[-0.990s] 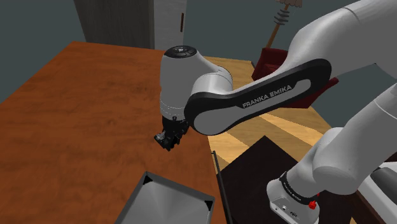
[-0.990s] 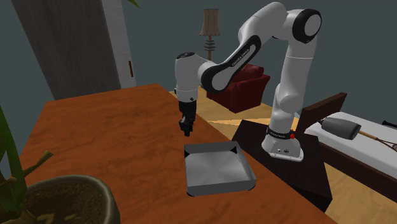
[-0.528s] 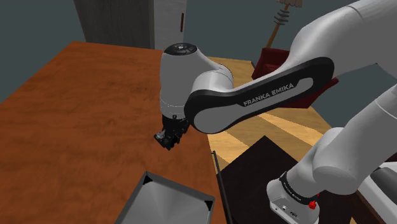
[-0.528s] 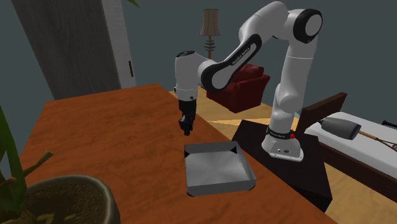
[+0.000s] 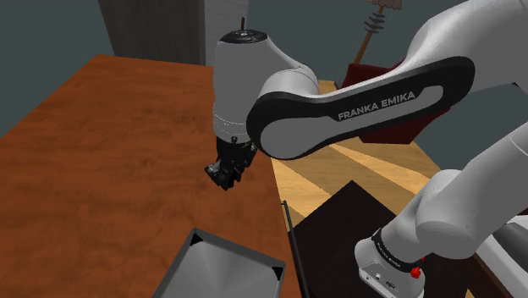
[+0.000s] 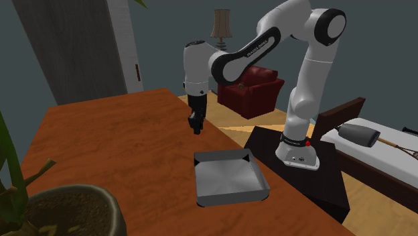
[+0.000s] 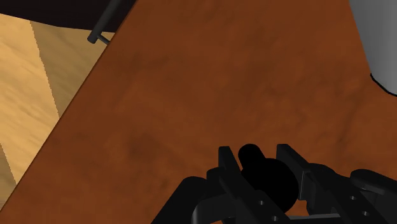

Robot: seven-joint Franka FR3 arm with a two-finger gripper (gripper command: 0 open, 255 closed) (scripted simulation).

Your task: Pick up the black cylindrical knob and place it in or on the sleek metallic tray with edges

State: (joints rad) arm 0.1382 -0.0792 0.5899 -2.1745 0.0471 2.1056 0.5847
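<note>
My black gripper [image 7: 255, 154] is shut on the black cylindrical knob [image 7: 268, 181], which sits clasped between the two fingers. In the shoulder view the gripper [image 5: 227, 174] hangs a little above the brown wooden table [image 5: 101, 161], back from the grey metallic tray [image 5: 222, 273] at the table's front edge. Seen from the second exterior view, the gripper [image 6: 195, 125] is behind the square tray [image 6: 231, 195], which has raised edges and nothing in it. A grey corner of the tray [image 7: 380, 44] appears in the wrist view.
The table's edge runs beside the gripper, with light wooden floor [image 7: 32, 83] below. My dark stand [image 6: 305, 171] is next to the tray. A potted plant [image 6: 67, 211] stands on the table's near corner. A red armchair [image 6: 258, 90] is behind.
The arm has risen and the gripper has lifted slightly above the table, still holding the knob. The tray has not moved.
</note>
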